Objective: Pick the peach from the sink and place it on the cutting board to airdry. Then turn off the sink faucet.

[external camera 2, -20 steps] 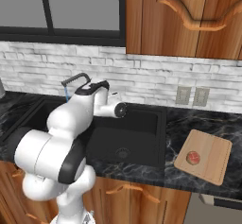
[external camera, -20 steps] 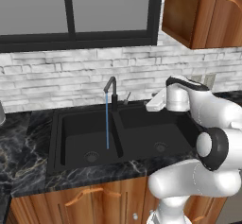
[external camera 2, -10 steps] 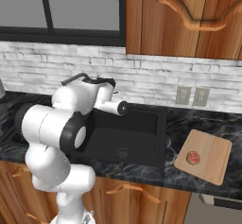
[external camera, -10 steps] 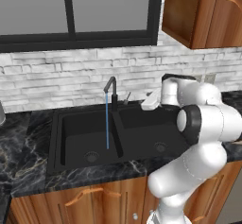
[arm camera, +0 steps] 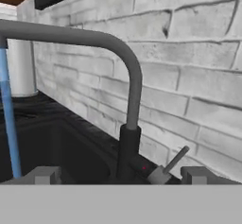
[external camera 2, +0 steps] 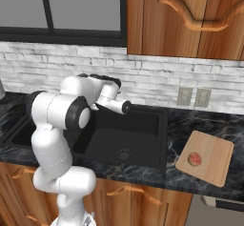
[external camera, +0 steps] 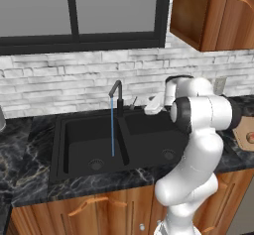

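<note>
The peach [external camera 2: 194, 159] lies on the light wooden cutting board [external camera 2: 209, 157] right of the black sink [external camera 2: 143, 125]; in the left base view the peach [external camera: 251, 137] and board [external camera: 244, 130] peek in at the right edge. The black gooseneck faucet [external camera: 117, 94] pours a blue stream into the sink [external camera: 79, 135]. My gripper [external camera: 152, 105] hovers just right of the faucet, behind the right basin. In the hand view the gripper [arm camera: 122, 176] is open, the faucet [arm camera: 131, 105] and its thin lever [arm camera: 174, 163] standing close ahead between the fingertips [arm camera: 47, 175].
A white brick wall [external camera: 74, 80] rises right behind the faucet. Dark marble counter [external camera 2: 190, 125] surrounds the sink. Wooden wall cabinets [external camera 2: 186, 15] hang above, and two wall sockets [external camera 2: 193, 96] sit over the board.
My arm has swung left along the back of the sink, bringing the gripper closer to the faucet. The peach stays on the board and the water keeps running.
</note>
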